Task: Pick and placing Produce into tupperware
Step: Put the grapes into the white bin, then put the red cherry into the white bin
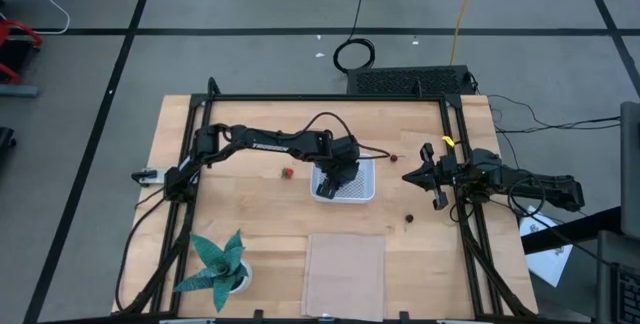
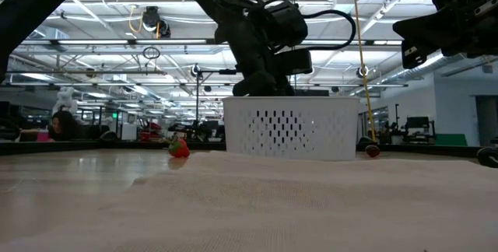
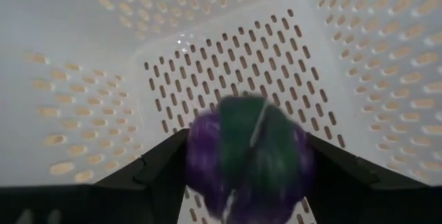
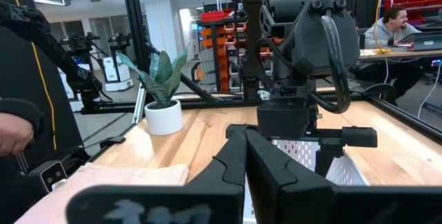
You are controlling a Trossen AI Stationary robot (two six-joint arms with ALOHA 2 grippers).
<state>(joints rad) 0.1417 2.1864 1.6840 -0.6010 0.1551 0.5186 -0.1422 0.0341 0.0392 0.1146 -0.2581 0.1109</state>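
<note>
The tupperware (image 1: 352,182) sits mid-surface (image 1: 250,224) with the left claw (image 1: 328,186) inside it over a produce lump (image 3: 248,158). A small piece (image 1: 287,173) lies just left; a ball (image 1: 411,219) lies right, near the right claw (image 1: 420,176).

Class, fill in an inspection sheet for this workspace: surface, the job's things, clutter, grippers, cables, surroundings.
Surface: wooden table.
Job's things: white container mid-table; purple piece blurred between the left gripper's fingers over the container floor; red piece beside the container; one dark ball near the right arm, another just right of the container.
Clutter: teal potted plant; pinkish cloth.
Grippers: left gripper inside the container; right gripper shut, waiting at the table's right.
Cables: coiled cable on the floor.
Surroundings: person at a desk.
</note>
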